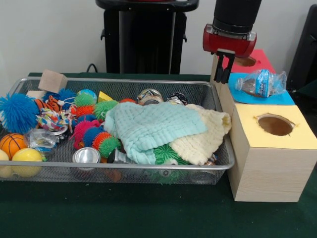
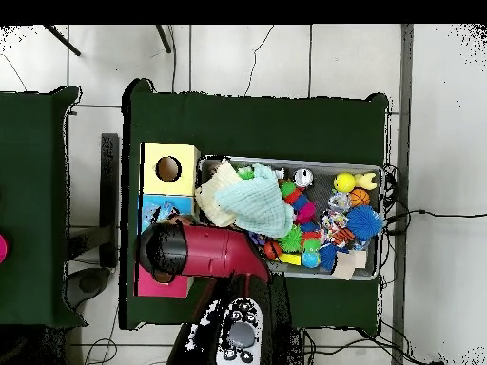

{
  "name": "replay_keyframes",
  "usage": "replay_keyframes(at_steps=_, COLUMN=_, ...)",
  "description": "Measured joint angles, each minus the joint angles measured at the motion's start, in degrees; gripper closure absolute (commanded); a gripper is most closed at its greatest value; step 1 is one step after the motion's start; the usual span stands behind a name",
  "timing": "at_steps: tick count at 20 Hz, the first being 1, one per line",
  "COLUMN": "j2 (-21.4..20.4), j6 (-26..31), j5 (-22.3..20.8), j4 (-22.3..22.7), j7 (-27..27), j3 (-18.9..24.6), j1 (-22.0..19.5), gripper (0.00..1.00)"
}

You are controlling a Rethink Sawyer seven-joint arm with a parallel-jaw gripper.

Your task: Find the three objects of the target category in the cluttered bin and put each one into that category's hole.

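The wire mesh bin [image 1: 148, 81] is full of mixed clutter; it also shows in the overhead view [image 2: 285, 162]. To its right stand three wooden boxes in a row. The middle one has the blue top [image 1: 277, 98], which shows in the overhead view [image 2: 150, 205]. A clear plastic bottle [image 1: 261, 83] lies on its side on the blue top and hides the hole. My gripper [image 1: 225, 69] hangs from the red wrist just left of the bottle, above the blue box's bin-side edge, with nothing seen in it. In the overhead view the arm [image 2: 204, 252] covers the gripper.
The yellow-topped box with its hole [image 1: 275, 125] is nearest the camera and the red-topped box [image 1: 257, 60] is farthest. In the bin lie a teal cloth [image 1: 153, 126], a cream cloth [image 1: 208, 136], spiky balls [image 1: 17, 111], a basketball [image 1: 11, 144], cans [image 1: 85, 156] and a wooden block [image 1: 52, 81].
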Motion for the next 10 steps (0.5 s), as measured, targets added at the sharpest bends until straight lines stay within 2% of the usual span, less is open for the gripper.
replay_keyframes(at_steps=10, j2=-1.79, j6=0.00, j5=-0.13, j4=0.09, j7=0.00, j3=0.52, j1=0.50, gripper=1.00)
